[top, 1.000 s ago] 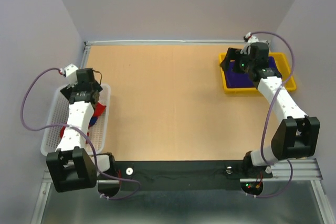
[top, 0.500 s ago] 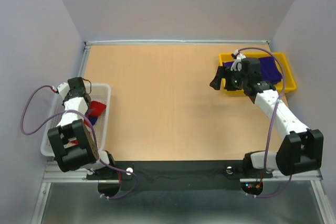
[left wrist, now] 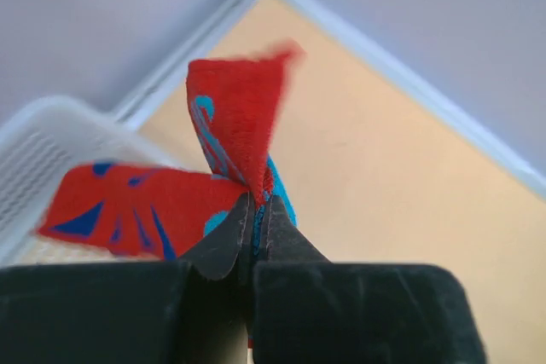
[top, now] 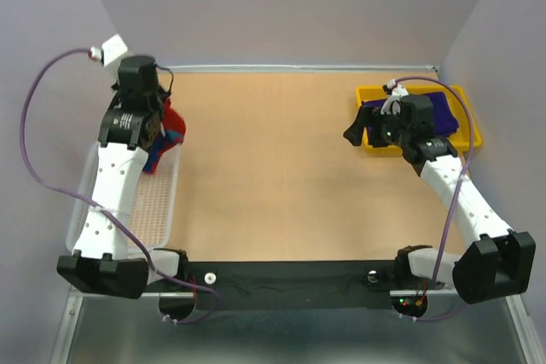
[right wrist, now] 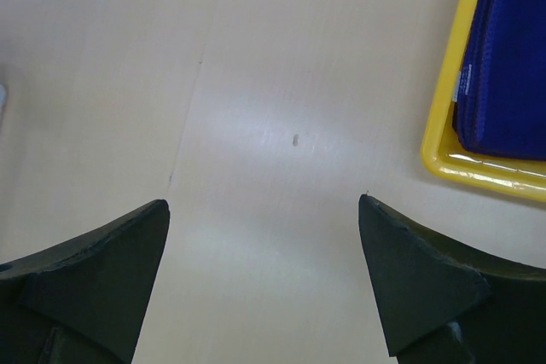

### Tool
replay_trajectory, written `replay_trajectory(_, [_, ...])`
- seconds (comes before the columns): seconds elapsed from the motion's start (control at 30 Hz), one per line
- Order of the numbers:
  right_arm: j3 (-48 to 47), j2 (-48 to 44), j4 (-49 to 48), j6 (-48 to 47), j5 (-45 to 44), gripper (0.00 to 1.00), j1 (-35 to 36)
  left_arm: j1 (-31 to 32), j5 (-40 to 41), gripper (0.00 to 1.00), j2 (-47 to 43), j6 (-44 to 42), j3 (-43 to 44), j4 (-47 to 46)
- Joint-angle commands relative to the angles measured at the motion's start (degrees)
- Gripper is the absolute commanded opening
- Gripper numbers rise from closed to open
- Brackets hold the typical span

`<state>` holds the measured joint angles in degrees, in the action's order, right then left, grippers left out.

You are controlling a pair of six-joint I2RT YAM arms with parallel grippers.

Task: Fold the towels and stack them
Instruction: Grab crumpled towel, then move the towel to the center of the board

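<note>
Since a second ago the left claw has risen from the basket toward the table's far left corner, pinched shut on the red towel, which hangs above the basket's far end. Right claw gapes wide, empty, over the table beside the tray holding a purple towel.

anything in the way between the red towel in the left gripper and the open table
Nothing visible. The left gripper holds the red towel above the white basket's far end; bare table lies beside it, the right gripper off by the yellow tray.
</note>
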<state>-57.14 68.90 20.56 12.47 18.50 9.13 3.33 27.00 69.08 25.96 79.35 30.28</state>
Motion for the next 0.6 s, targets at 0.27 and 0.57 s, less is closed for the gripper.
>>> replay_trajectory(0.27, [-0.69,-8.52,-1.49,0.72,-0.31,0.96,0.28,39.01,-1.69,0.03,10.55,-3.01,27.55,-2.4])
replay_trajectory(0.57, [2.12,-11.25,0.97,-0.69,2.15,0.96,0.28,54.92,-2.92,0.3,-5.26,11.45,-22.19,-21.49])
